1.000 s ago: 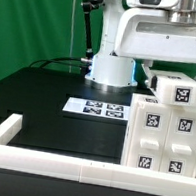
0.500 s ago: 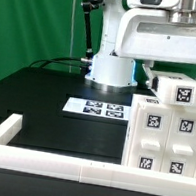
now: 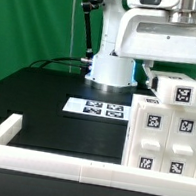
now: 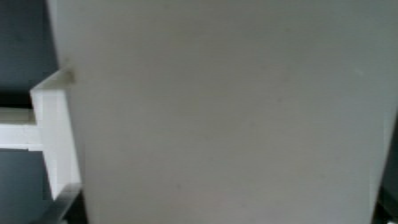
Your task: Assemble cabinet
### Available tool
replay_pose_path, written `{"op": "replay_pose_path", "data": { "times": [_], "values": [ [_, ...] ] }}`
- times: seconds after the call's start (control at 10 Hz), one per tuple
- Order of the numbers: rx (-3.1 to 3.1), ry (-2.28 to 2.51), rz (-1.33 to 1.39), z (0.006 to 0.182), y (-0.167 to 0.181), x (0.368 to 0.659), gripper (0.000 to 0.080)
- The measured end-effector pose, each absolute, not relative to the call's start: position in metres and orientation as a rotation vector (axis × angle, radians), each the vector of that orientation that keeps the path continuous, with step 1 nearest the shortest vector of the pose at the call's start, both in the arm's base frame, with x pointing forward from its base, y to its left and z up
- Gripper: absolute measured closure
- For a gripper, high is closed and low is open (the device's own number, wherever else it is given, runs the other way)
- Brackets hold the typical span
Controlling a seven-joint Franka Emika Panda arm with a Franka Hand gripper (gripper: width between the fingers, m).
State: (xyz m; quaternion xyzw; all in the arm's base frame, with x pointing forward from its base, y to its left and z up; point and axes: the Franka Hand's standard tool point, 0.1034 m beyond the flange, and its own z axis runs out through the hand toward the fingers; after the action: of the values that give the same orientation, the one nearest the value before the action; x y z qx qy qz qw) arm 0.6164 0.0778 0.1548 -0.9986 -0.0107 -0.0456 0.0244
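Nothing has moved since a second ago: the arm (image 3: 175, 41) and the cabinet (image 3: 166, 136) sit exactly as they did.

From the exterior view we see a black table (image 3: 35, 97), with a green curtain (image 3: 32, 16) hanging well behind the cabinet. The cabinet stands on the table, four tags on its front and a smaller tagged block on top. The marker board (image 3: 97, 109) lies flat just beside the cabinet, on the exterior view's left of it. A long low white border rail (image 3: 47, 162) runs along the front of the cabinet, close against its foot. The arm looms right behind and above the cabinet, the gripper's fingers showing at the tagged block on top.

From the wrist view, a plain white panel (image 4: 231, 110), blurred and very close, fills nearly everything. The fingers show just at the bottom corners, one on either side of the panel.
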Motion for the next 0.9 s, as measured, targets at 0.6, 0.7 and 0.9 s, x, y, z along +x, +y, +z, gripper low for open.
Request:
{"op": "replay_pose_path", "data": {
  "times": [0.6, 0.7, 0.9],
  "values": [
    [-2.895, 0.897, -0.134, 0.153, 0.089, 0.616, 0.0253],
    [-2.814, 1.087, -0.115, 0.153, 0.092, 0.615, 0.0253],
    [-2.738, 1.23, -0.111, 0.153, 0.094, 0.617, 0.0253]
  ]
}}
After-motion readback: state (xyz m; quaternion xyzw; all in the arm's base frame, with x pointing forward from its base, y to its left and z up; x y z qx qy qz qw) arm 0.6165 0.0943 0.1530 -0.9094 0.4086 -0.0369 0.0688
